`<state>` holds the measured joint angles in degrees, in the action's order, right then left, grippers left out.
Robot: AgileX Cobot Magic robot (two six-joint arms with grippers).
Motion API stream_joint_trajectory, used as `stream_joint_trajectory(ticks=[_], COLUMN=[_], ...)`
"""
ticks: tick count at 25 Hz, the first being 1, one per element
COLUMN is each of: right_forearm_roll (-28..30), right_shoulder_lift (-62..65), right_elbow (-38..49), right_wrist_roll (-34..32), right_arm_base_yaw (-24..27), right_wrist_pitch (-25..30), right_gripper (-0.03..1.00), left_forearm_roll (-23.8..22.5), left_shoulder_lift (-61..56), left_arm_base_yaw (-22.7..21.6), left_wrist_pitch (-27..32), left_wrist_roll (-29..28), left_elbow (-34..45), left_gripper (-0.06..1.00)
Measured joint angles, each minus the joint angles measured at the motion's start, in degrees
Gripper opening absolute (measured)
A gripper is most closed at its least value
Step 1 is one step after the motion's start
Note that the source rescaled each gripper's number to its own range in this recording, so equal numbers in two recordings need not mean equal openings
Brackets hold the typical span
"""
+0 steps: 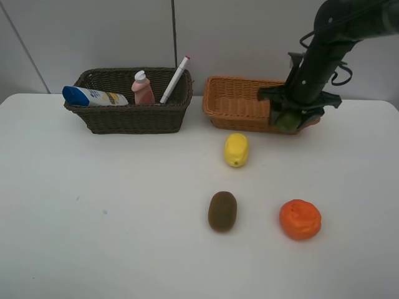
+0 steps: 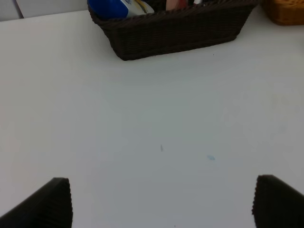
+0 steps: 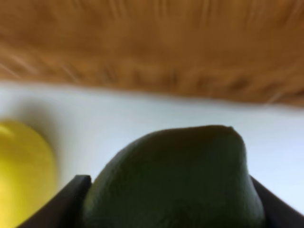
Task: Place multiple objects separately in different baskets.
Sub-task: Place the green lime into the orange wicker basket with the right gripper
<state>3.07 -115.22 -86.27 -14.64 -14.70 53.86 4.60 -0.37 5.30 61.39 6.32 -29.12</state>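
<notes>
My right gripper (image 1: pixel 290 117) is shut on the green lime (image 1: pixel 288 120) and holds it at the front right rim of the light orange-tan basket (image 1: pixel 240 103). The lime fills the right wrist view (image 3: pixel 175 180), with the basket wall (image 3: pixel 152 57) behind it and the yellow lemon (image 3: pixel 23 175) beside. The dark brown basket (image 1: pixel 131 115) holds the white blue-capped bottle (image 1: pixel 93 96), the pink bottle (image 1: pixel 143 88) and the white red-tipped marker (image 1: pixel 175 79). The lemon (image 1: pixel 237 149), brown kiwi (image 1: pixel 222 211) and orange fruit (image 1: pixel 300 219) lie on the table. My left gripper (image 2: pixel 161 204) is open over bare table. The small dark green bottle is hidden.
The white table (image 1: pixel 93 218) runs to a grey wall behind the baskets. The dark basket (image 2: pixel 175 31) shows at the far end of the left wrist view, with a corner of the tan basket (image 2: pixel 285 12) beside it.
</notes>
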Motion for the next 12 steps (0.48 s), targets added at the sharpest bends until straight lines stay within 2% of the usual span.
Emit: stream_joint_trajectory(ticks=[4,10,11,12], right_forearm_roll=[2.27,2.22,2.17,2.17], right_shoulder_lift=[-1.36,-10.13,-11.11,-11.67], right_elbow=[-8.74,-18.66,-19.44,-19.9], right_wrist_roll=[1.63,6.57,6.67,6.94], right_arm_base_yaw=[2.41,5.24,5.29,5.29], right_wrist_pitch=[1.27,3.29,3.35,3.42], right_gripper=[0.09,0.1,0.27,0.55], left_forearm_roll=[0.0,0.0,0.0,0.0], left_shoulder_lift=[0.0,0.0,0.0,0.0], left_arm_base_yaw=[0.0,0.0,0.0,0.0], left_wrist_pitch=[0.0,0.0,0.0,0.0], left_wrist_roll=[0.0,0.0,0.0,0.0], left_elbow=[0.0,0.0,0.0,0.0], left_gripper=[1.0,1.0,1.0,1.0])
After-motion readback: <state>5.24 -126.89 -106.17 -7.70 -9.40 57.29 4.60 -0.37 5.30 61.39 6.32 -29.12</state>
